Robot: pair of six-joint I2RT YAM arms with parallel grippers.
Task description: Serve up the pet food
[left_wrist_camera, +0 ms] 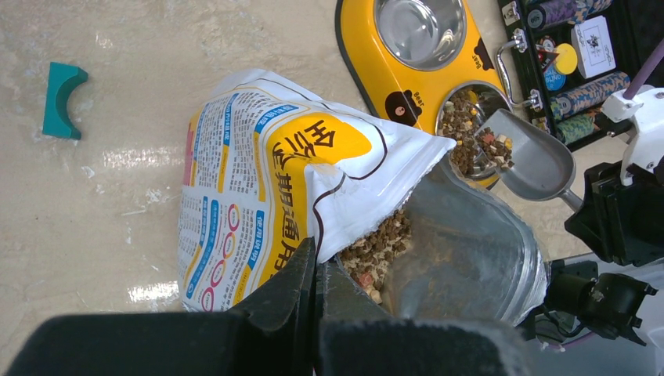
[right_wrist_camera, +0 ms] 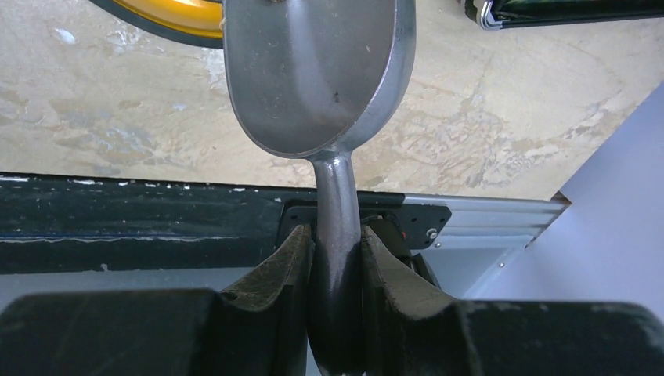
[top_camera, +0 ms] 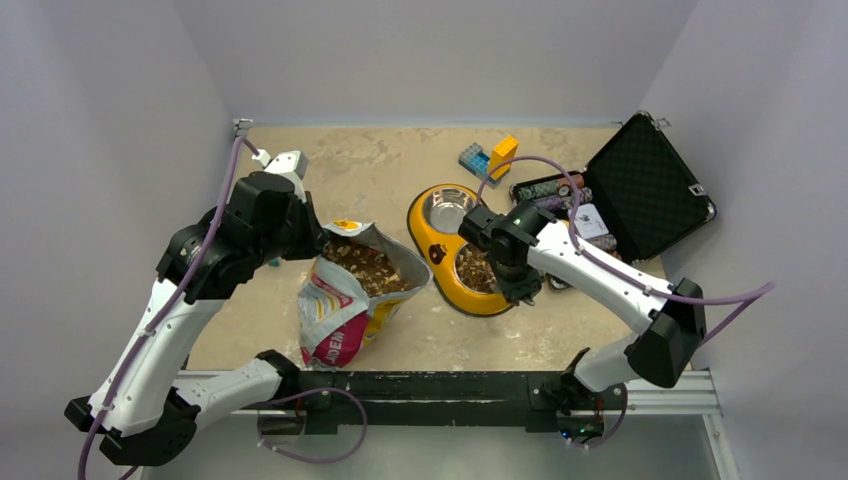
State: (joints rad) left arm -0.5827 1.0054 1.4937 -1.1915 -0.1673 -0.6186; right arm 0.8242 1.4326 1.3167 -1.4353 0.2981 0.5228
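The glossy pet food bag (top_camera: 345, 290) lies open on the table, with brown kibble (left_wrist_camera: 380, 247) showing in its mouth. My left gripper (left_wrist_camera: 317, 266) is shut on the bag's upper rim, at the bag's left top corner in the top view (top_camera: 318, 240). My right gripper (right_wrist_camera: 337, 243) is shut on the handle of a metal scoop (right_wrist_camera: 313, 70). The scoop (left_wrist_camera: 532, 160) is tilted over the near bowl (left_wrist_camera: 462, 125) of the yellow double feeder (top_camera: 430, 250), with a few pellets at its lip. That bowl holds kibble. The far bowl (top_camera: 450, 207) is bare steel.
An open black case (top_camera: 640, 190) with poker chips stands right of the feeder. Blue and orange blocks (top_camera: 488, 155) lie behind it. A teal piece (left_wrist_camera: 63, 98) lies left of the bag. A black rail (top_camera: 430, 385) runs along the table's near edge.
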